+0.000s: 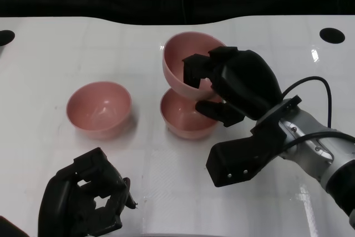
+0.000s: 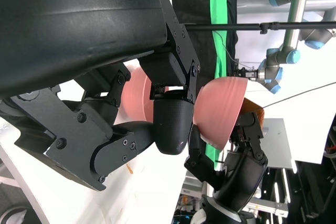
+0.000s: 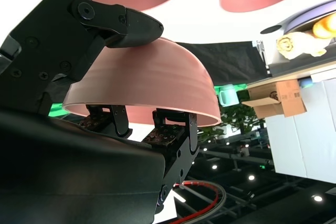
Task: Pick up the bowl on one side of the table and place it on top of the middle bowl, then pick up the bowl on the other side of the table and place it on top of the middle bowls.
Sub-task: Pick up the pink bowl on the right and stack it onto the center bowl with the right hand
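Three pink bowls are visible on the white table [image 1: 44, 48]. The right hand [image 1: 236, 84] grips the held bowl [image 1: 186, 62] by its rim, with fingers [image 1: 194, 69] inside the cavity and the thumb against the outer wall; the right wrist view confirms this pinch on the rim [image 3: 142, 111]. The held bowl is tilted, its opening turned toward the palm and partly upward, its underside directly above the middle bowl [image 1: 186, 116]; contact between the two cannot be judged. The middle bowl sits upright just below the right hand's fingertips. The third bowl [image 1: 99, 108] stands upright, opening upward, well apart from the right hand and just beyond the left hand [image 1: 83, 201]. The left hand hovers near the table's front edge, fingers curled inward, holding nothing.
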You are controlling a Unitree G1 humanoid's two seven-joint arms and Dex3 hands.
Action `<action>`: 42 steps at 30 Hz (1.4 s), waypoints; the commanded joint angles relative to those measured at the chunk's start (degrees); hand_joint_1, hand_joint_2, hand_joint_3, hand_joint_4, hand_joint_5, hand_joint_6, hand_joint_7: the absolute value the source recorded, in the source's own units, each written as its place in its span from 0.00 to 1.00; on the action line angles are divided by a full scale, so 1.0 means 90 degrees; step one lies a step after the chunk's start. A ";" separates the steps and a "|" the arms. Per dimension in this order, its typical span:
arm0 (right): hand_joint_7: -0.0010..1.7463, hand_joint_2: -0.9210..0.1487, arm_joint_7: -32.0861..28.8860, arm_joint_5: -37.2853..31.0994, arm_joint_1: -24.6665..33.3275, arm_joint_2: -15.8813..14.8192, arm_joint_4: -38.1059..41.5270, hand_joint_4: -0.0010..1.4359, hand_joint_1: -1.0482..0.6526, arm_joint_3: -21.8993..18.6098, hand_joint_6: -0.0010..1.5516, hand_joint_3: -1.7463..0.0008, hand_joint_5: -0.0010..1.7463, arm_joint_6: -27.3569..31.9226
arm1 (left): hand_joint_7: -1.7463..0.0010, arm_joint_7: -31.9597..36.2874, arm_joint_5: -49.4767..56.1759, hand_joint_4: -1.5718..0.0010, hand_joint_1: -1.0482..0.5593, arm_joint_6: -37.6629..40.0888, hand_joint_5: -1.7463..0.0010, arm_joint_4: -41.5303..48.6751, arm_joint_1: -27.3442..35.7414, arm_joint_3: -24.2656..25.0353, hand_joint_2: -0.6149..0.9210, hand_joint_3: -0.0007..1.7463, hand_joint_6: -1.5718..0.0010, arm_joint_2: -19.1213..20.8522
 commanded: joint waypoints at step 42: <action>1.00 0.40 -0.0234 -0.0310 -0.0877 0.0675 0.2838 0.62 0.48 0.0793 0.43 0.41 1.00 0.0113 | 0.24 0.0059 0.0073 0.42 0.53 -0.0179 0.15 -0.0010 0.0113 -0.0028 0.75 0.59 0.42 0.0016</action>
